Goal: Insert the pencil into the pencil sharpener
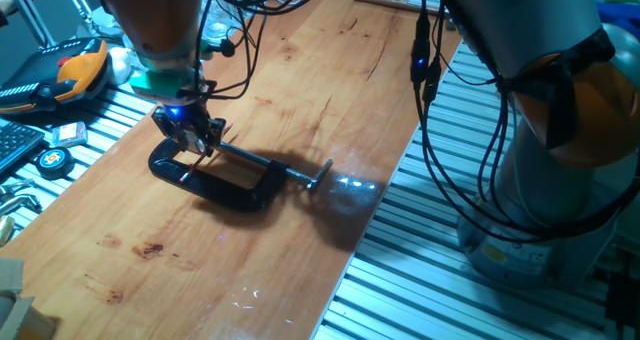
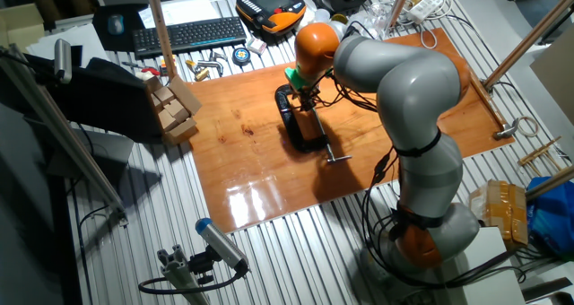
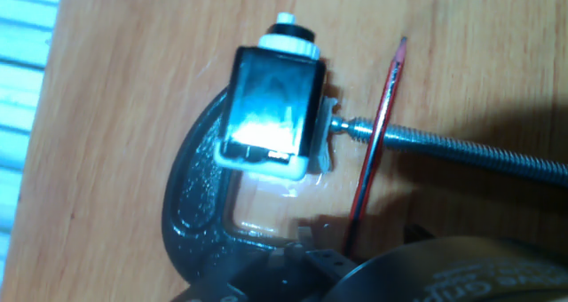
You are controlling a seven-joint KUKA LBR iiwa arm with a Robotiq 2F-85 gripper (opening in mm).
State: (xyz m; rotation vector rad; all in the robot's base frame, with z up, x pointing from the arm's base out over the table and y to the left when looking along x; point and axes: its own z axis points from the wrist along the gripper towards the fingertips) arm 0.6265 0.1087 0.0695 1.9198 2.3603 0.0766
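Note:
In the hand view the pencil sharpener [image 3: 271, 98], a black block with a white top, is held in the jaws of a black C-clamp [image 3: 191, 204]. The pencil [image 3: 377, 133], thin and red with a dark tip, rises from my gripper [image 3: 342, 258] at the bottom edge. It crosses over the clamp's silver screw rod [image 3: 470, 148], and its tip points up, to the right of the sharpener and apart from it. In one fixed view my gripper [image 1: 195, 135] hangs low over the clamp [image 1: 230, 185]. The gripper looks half open around the pencil's lower end, with the fingers mostly hidden.
The clamp lies on a wooden board [image 1: 300, 90] set on a slatted metal table. A tape measure [image 1: 52, 158] and tools lie off the board's left side. A keyboard [image 2: 184, 36] and cardboard boxes [image 2: 175, 108] stand beyond the board. Cables hang from the arm.

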